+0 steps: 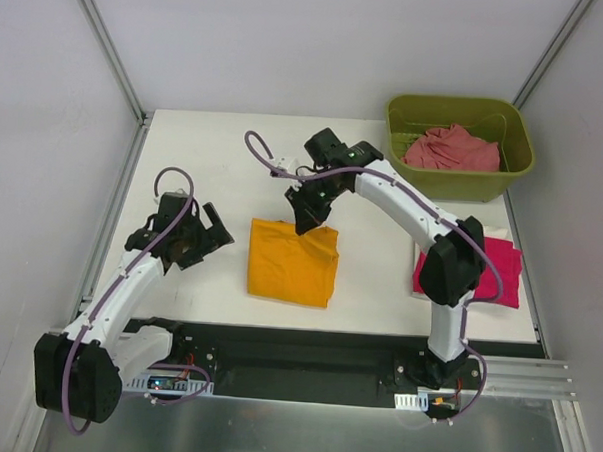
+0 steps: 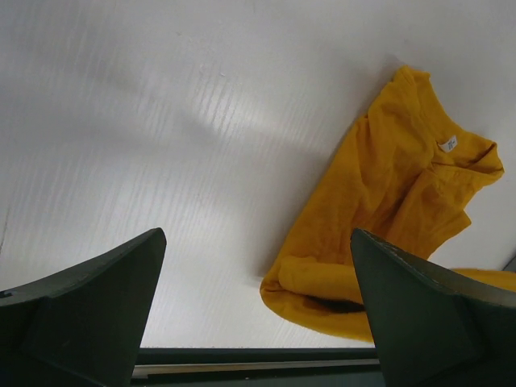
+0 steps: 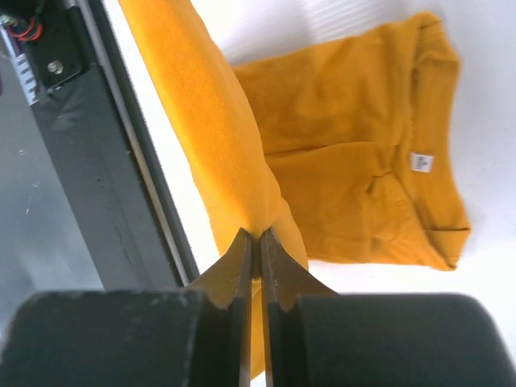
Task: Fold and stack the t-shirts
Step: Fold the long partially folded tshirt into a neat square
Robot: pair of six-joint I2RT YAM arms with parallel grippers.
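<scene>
The orange-yellow t-shirt [image 1: 293,263] lies partly folded in the middle of the table; it also shows in the left wrist view [image 2: 387,210] and the right wrist view [image 3: 355,153]. My right gripper [image 1: 308,222] is shut on a pinched fold of its far edge [image 3: 256,239] and holds that edge lifted. My left gripper [image 1: 207,238] is open and empty, left of the shirt, fingers [image 2: 89,306] wide apart. The magenta t-shirt [image 1: 500,272] lies folded at the right. The salmon-pink t-shirt [image 1: 451,149] lies bunched in the bin.
The olive-green bin [image 1: 525,146] stands at the back right corner. A white sheet [image 1: 493,232] lies under the magenta shirt. The black base rail [image 1: 306,351] runs along the near table edge. White walls enclose the table.
</scene>
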